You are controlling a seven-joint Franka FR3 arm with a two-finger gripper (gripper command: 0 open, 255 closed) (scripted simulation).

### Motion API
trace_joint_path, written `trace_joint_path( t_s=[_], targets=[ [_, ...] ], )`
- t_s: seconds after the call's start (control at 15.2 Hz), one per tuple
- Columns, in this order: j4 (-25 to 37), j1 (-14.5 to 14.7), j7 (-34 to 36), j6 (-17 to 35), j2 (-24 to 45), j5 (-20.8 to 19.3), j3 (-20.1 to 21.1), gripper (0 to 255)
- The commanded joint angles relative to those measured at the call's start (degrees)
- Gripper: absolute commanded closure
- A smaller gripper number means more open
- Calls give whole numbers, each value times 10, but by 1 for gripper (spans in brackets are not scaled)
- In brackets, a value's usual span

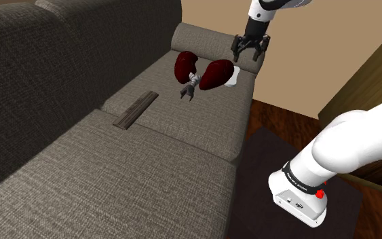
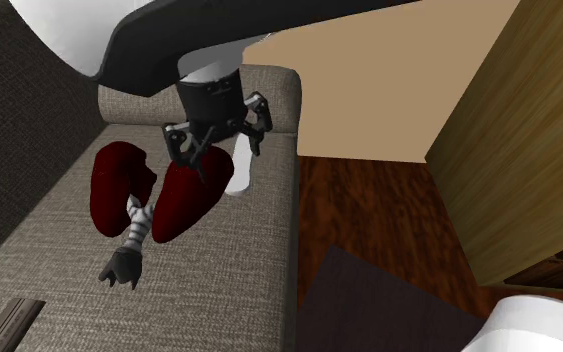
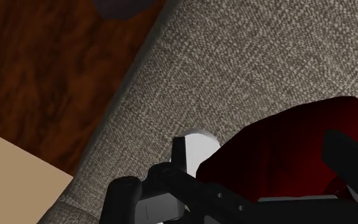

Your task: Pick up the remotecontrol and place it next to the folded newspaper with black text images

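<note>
I have my end effector [image 1: 248,57] poised over the far end of the sofa [image 1: 81,176]. Its fingers [image 3: 346,159] are apart and clasp nothing, which I judge to be the right state for a pick that is not yet made.

Directly beneath it lies a small white thing [image 3: 199,149], which I take for the remote, though it is drawn plain and I can see no buttons on it. It rests on the seat cushion close to the sofa's outer edge, and the wood floor [image 2: 369,210] lies just beyond. It touches, or is partly tucked under, the nearer red lump [image 1: 215,73]. That crowding explains why I come from above. One finger has to go down on the open cushion side and the other close against the lump, and a careless push could send the remote over the edge.

A dark flat strip [image 1: 135,111] lies well apart from it, further along the seat. It is my best guess for the folded newspaper, though I can make out no print on it. The bare cushion around it leaves room to set the remote down alongside.

Counting what lies on the sofa:
- One white remote.
- One dark strip.
- Two dark red rounded lumps, the second [image 1: 185,65] just beside the first.
- One grey ribbed piece [image 2: 134,225] with a dark forked tip, poking out between the two lumps.

Above them is my single end effector.
</note>
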Motion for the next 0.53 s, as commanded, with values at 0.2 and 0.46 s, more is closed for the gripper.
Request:
trace_joint_path(
  t_s=[0.2,0.46],
  targets=[
    [37,-20,52,62,96,15,-18,0],
    [74,-35,85,102,172,34,-35,0]
  ],
)
